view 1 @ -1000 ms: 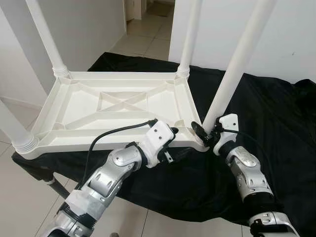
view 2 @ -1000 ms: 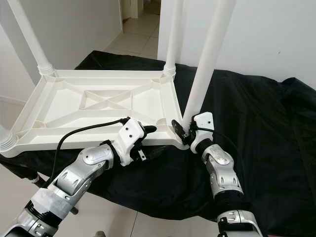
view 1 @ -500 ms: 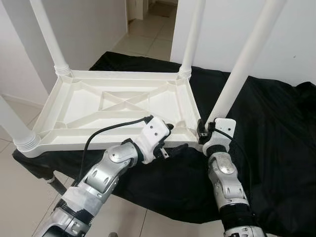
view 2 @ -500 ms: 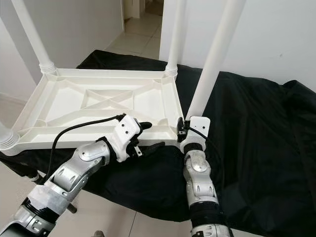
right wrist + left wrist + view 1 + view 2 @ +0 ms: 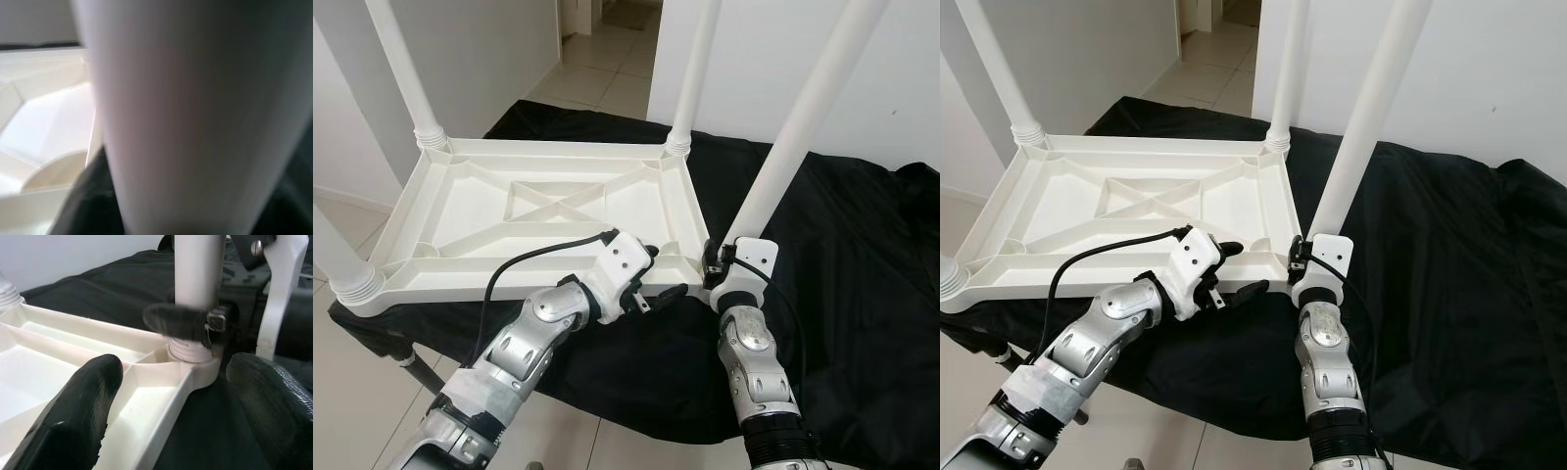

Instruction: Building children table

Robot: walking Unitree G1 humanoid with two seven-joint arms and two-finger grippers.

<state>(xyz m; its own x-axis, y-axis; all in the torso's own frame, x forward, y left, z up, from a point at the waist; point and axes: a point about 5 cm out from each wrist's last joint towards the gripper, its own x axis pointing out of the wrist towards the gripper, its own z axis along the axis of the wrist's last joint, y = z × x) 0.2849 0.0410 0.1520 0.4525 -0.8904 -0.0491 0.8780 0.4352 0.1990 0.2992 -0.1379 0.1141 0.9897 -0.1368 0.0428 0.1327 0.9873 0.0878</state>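
Lower centre of the frame: the right gripper [image 5: 717,264] clamps the upright leg [image 5: 793,137] at its socket; the left gripper [image 5: 658,274] straddles the tabletop [image 5: 460,211] rim, open.

2 head eyes looking forward and down on the upturned table [image 5: 538,201], both wrist cameras very close, sharing its near-right leg [image 5: 195,279]

Silver jointed arms, white wrist housings, black cable, black-fingered left hand [image 5: 658,279].
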